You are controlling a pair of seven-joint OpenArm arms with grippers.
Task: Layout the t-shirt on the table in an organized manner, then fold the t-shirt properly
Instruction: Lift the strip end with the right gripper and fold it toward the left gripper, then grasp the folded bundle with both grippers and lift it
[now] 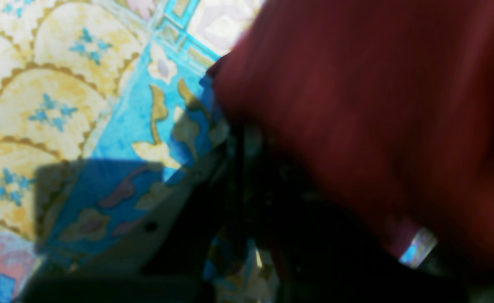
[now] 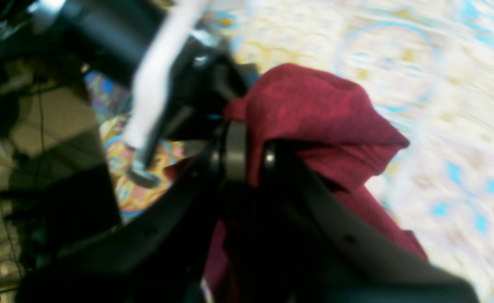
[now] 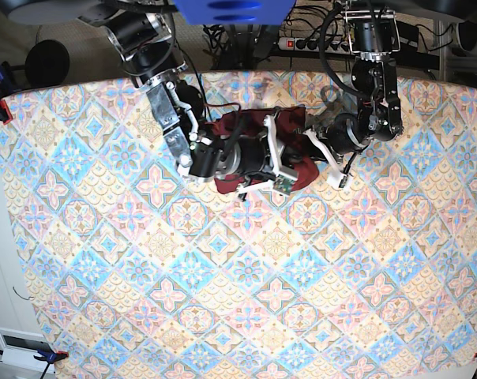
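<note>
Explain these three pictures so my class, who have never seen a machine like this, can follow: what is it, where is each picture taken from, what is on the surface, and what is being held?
This is a robot with two arms, each ending in fingers that pinch. The base view looks down from above on a table covered in a cloth of pastel diamond tiles. Near its far edge lies a bunched dark red t-shirt, not yet spread out. The other two pictures come from cameras at the wrists, so they are close and blurred.

The right gripper, on the left of the overhead picture, is closed on a fold of the t-shirt. The left gripper is shut and sits tight against the fabric, which fills its camera's picture; I cannot tell whether it really holds any cloth.
</note>
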